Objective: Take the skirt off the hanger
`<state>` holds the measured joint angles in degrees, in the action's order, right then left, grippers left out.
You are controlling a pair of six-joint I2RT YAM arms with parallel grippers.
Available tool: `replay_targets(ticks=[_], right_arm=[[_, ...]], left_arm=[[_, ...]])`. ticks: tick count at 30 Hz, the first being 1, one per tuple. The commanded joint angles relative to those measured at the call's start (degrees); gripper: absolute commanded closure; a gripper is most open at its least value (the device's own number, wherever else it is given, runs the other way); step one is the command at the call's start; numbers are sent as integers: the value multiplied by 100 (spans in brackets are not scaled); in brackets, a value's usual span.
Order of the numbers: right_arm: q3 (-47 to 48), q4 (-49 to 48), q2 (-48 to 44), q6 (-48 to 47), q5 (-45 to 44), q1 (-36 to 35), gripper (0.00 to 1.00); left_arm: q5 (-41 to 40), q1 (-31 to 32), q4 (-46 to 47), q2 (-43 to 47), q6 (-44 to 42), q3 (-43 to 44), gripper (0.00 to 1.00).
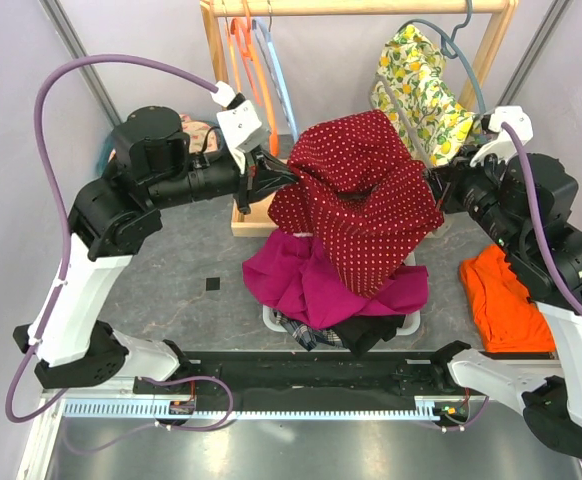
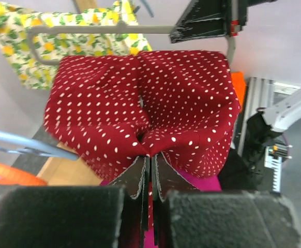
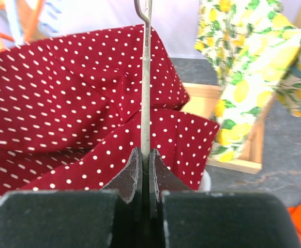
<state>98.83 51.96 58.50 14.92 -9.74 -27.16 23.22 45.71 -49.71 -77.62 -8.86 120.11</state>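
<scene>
The skirt (image 1: 361, 190) is dark red with white dots and hangs bunched in the air between my two arms, above a pile of clothes. My left gripper (image 1: 283, 172) is shut on a pinch of its fabric at the left side; in the left wrist view the skirt (image 2: 140, 93) puckers right at the gripper (image 2: 150, 157). The grey wire hanger (image 3: 146, 77) runs up across the skirt (image 3: 62, 88), and my right gripper (image 3: 145, 152) is shut on that wire. From the left wrist the hanger (image 2: 114, 30) shows as a grey bar above the skirt.
A wooden rack (image 1: 356, 8) at the back carries a lemon-print garment (image 1: 421, 90) and orange and blue hangers (image 1: 256, 60). Under the skirt a magenta cloth (image 1: 311, 280) lies over a white basket (image 1: 271, 318). An orange cloth (image 1: 501, 300) lies at the right.
</scene>
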Motion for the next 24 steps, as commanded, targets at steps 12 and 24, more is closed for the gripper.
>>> replay_targets(ticks=[12, 24], right_arm=[[-584, -248, -137, -253, -1022, 17, 100], [-1058, -450, -128, -366, -1363, 17, 100]], left_arm=[[-2903, -98, 612, 529, -1443, 566, 98], [-3296, -124, 883, 177, -1310, 1330, 98]])
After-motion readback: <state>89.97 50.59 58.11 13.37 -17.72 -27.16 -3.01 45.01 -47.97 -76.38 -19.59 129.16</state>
